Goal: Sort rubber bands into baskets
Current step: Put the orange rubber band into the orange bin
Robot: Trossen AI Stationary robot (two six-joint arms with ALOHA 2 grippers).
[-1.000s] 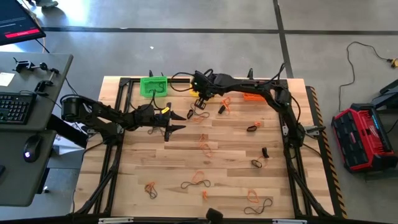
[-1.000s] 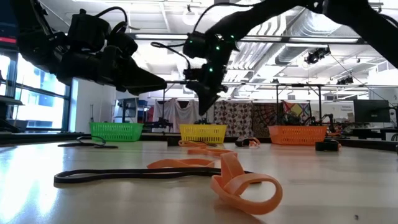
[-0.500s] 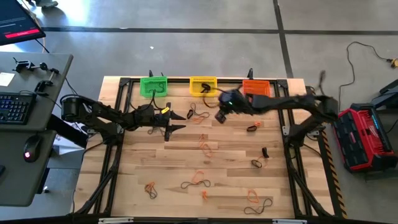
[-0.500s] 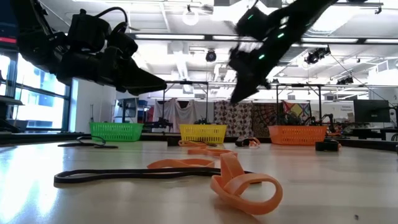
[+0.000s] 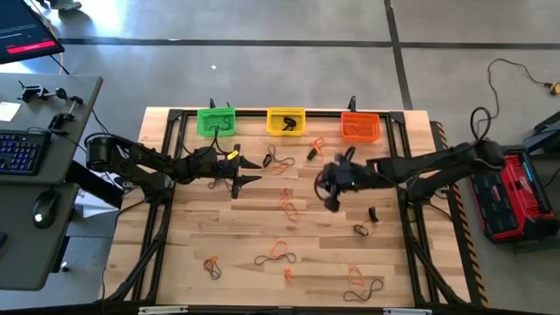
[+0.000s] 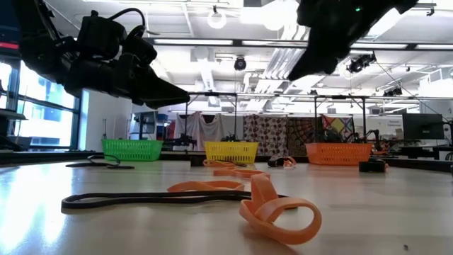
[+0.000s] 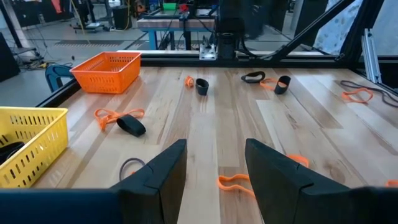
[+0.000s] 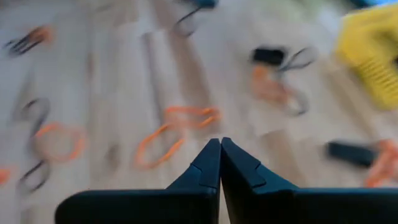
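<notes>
Three baskets stand along the table's far edge: green, yellow and orange. Orange and black rubber bands lie loose on the wood, among them an orange one, a black one and an orange-and-black tangle. My right gripper hangs shut and empty above the table's middle, over orange bands. My left gripper is open at the left of the middle, well above the wood, with nothing between its fingers.
Black frame rails run round the tabletop. A desk with a keyboard stands left of the table. A red case sits on the floor at the right. In the low view an orange band and a black band lie near the front edge.
My right gripper has swung away from the yellow basket at the far edge, first toward the table's right and then toward the near edge, to above the table's middle. It has stayed shut and carries nothing.
</notes>
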